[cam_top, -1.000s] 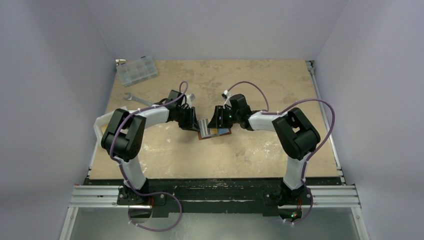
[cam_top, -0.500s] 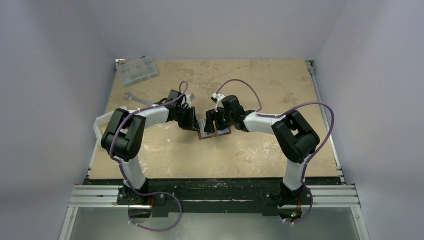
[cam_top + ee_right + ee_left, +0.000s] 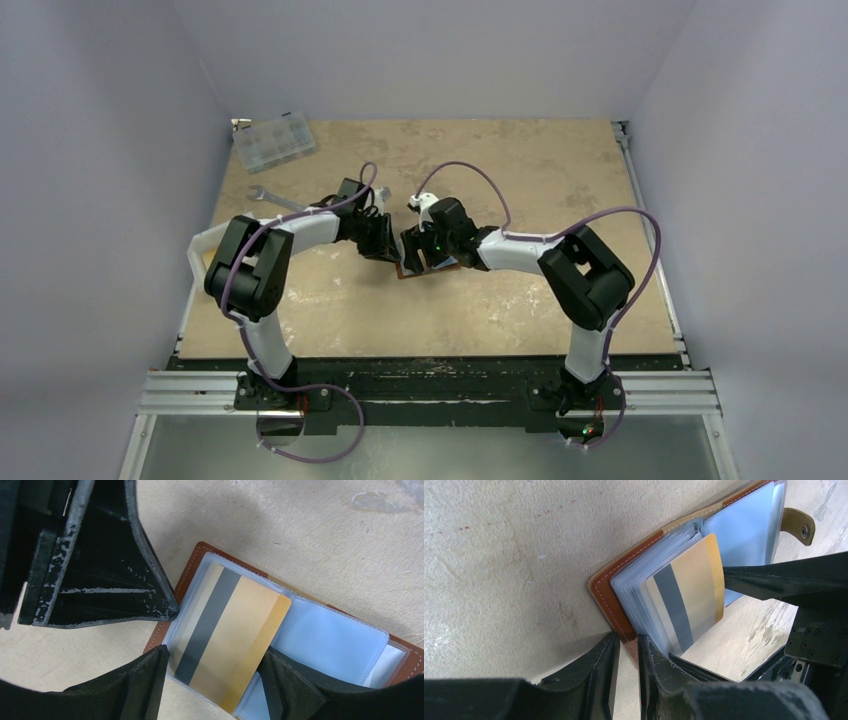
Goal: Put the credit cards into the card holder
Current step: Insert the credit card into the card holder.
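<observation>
Beige tabletop [image 3: 550, 170], open card holder [image 3: 604, 590], gold card [image 3: 235, 640] partly inside, left pincer [image 3: 626, 642] clamping holder, right pincer [image 3: 214, 652] apart

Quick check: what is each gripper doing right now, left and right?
Left gripper: shut on the leather edge of the card holder.
Right gripper: open, fingers either side of the gold card.

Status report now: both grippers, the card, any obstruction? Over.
Left gripper shut on brown edge of the card holder. Right gripper open, straddling the gold card. Card partly in a clear sleeve, not seated. No obstruction seen.
</observation>
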Motion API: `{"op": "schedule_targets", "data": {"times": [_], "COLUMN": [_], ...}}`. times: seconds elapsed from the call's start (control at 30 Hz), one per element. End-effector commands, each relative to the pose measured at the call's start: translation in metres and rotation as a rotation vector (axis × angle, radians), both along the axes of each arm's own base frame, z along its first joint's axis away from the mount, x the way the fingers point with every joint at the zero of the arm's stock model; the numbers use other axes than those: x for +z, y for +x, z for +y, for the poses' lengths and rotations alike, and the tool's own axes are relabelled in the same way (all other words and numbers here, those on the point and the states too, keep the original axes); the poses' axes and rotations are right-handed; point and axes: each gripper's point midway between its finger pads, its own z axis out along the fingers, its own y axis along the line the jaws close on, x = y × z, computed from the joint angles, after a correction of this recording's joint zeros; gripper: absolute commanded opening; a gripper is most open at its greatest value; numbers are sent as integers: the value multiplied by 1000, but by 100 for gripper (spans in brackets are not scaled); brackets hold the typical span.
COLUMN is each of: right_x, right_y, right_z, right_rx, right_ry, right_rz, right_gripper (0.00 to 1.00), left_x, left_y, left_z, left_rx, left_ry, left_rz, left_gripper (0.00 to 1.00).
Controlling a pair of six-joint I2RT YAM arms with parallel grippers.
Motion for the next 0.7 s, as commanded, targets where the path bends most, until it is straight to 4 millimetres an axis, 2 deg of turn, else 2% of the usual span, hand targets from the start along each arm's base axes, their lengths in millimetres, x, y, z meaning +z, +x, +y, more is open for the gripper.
{"op": "schedule_targets", "data": {"times": [0.0,0.13,0.23,0.27,0.43,0.5,0.67], "right_x": [14,17,21,24,37,40,32], "right_y": [-19,-20,-19,-21,-24,-23,-16], "right_z": [32,43,40,40,15,4,-7], "right_rx": [137,110,86,81,35,20,-23], "right_ry": [33,40,33,48,140,199,167], "right_rz": [-75,-86,-107,-101,3,59,49], "right_gripper": [74,74,76,80,89,98,99], "left_x": [-23,-20,-18,-17,-19,-20,-22], "left_y": [-21,-26,-26,-26,-26,-28,-31], "left_z": [-17,-30,-30,-29,-15,-13,-15], "left_rx": [-50,-70,-68,-71,-68,-71,-71], "left_ry": [13,-20,-18,-9,69,75,63], "left_rz": [80,87,78,73,62,65,73], "left_gripper": [24,24,25,25,26,27,27]}}
